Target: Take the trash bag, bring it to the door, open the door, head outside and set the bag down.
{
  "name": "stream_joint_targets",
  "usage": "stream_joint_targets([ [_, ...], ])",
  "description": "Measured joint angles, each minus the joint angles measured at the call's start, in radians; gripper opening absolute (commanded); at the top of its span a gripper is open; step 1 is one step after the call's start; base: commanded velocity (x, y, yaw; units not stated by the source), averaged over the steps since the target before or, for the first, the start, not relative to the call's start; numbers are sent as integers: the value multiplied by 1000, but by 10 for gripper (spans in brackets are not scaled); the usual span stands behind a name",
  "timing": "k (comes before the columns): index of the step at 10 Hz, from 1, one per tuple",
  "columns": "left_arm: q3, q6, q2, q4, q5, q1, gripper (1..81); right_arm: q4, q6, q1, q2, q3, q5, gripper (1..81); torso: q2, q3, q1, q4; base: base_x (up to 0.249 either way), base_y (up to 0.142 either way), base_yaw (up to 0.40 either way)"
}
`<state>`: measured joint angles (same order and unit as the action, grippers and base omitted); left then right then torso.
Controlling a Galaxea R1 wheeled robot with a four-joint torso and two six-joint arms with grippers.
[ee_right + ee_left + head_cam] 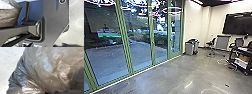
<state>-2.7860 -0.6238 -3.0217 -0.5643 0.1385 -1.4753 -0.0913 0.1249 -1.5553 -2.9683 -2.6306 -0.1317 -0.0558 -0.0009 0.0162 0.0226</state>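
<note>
Gleaming and crinkled, here's the trash bag (42,68), brownish-grey and big in the left wrist view, a pale patch of floor (191,72) beyond its edge! Part of it turns up in the right wrist view too, beside the robot's own dark plate. How does the left pincer stand, apart, together or clamped on the bag? Cannot tell. And the right pincer? Cannot tell there either. Up to the head view: green-framed glass panels (151,41) line the floor's left edge, pinkish rings glowing high across them, with paved ground (111,60) and shrubs (160,40) outside. Near the far end of that glass, grey bins (190,48) stand by the white wall (195,25). Over to the right, an office chair (211,43), a dark wall screen (239,23), then a black cart (239,60) loaded with white items at the floor's right edge. Bright reflections streak the smooth grey floor, and a small dark object (227,85) lies on it!
</note>
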Motion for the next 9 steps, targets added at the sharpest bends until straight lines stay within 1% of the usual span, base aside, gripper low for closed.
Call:
stream_joint_targets([
  [6,0,0,2,0,-1,1,10,0,0,1,-3,-4,1,811,0,0,0,0,143,0,0],
  [9,0,-1,2,0,-1,1,10,-33,-1,-10,-3,-24,1,811,0,0,0,0,143,0,0],
])
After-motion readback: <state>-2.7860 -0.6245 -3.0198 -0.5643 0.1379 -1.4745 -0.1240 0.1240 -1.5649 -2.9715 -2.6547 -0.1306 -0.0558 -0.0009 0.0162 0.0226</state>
